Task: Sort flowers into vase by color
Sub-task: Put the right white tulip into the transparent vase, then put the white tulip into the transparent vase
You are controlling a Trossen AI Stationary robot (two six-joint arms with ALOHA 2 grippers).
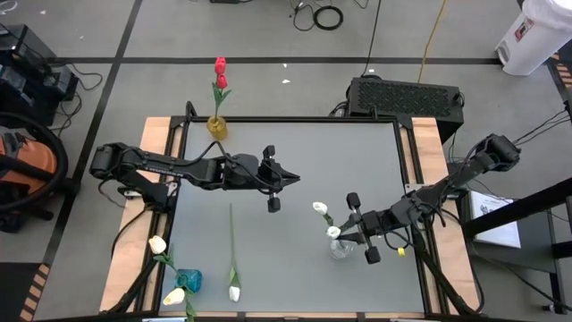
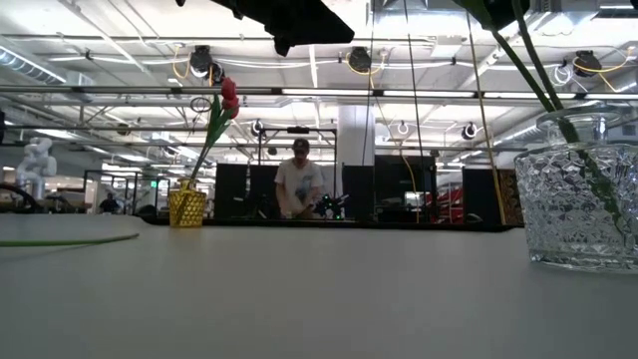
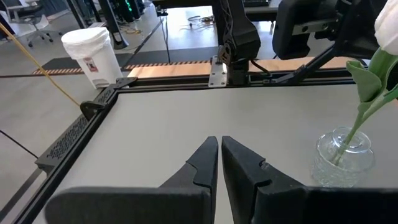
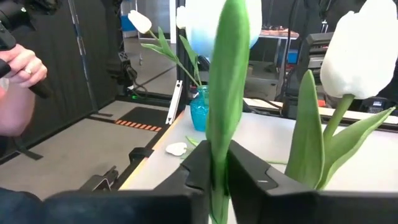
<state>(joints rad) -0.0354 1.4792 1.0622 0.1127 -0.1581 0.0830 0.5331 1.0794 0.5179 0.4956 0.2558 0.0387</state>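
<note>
Right now my right gripper point(image 4: 214, 163) is clamped on the green stem of a white tulip point(image 1: 321, 208), its arm reaching in from the table's right edge, over the clear glass vase point(image 1: 340, 248) (a second white bloom point(image 1: 333, 232) stands there too). My left gripper point(image 3: 219, 163) has its fingers pressed together on nothing, arm stretched level toward mid-table. One white flower point(image 1: 233, 292) lies flat near the front edge, two cream ones lean in the blue vase point(image 1: 189, 280), and the red tulips point(image 1: 220, 70) stand in the gold vase point(image 1: 217, 127).

Red tulips point(image 1: 220, 68), yellow vase point(image 1: 217, 128), blue vase point(image 1: 189, 280)
</note>
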